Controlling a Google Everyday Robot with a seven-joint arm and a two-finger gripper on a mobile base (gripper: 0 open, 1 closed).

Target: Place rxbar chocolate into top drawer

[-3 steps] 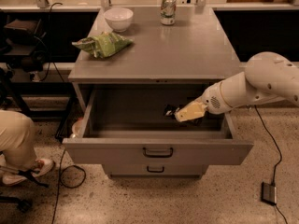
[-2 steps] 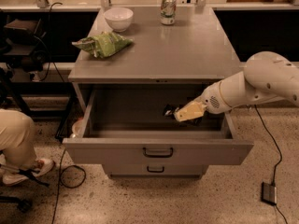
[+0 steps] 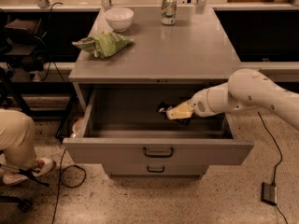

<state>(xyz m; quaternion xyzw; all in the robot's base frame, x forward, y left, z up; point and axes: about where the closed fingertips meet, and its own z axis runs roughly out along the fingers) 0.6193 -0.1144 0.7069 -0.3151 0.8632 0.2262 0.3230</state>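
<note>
The top drawer (image 3: pixel 107 149) of the grey cabinet is pulled wide open, with its dark bar handle (image 3: pixel 158 152) on the front. My gripper (image 3: pixel 174 112) reaches in from the right, inside the drawer's space near its back middle. It is shut on the rxbar chocolate (image 3: pixel 163 109), a small black bar sticking out to the left of the pale fingers. The bar is held above the drawer floor; most of it is hidden by the fingers.
On the cabinet top (image 3: pixel 187 50) lie a green snack bag (image 3: pixel 103 44), a white bowl (image 3: pixel 118 17) and a can (image 3: pixel 168 8). A shorter drawer front (image 3: pixel 155 169) sits below. A person's leg and shoe (image 3: pixel 21 148) and cables are at left; a small box (image 3: pixel 270 192) lies on the floor at right.
</note>
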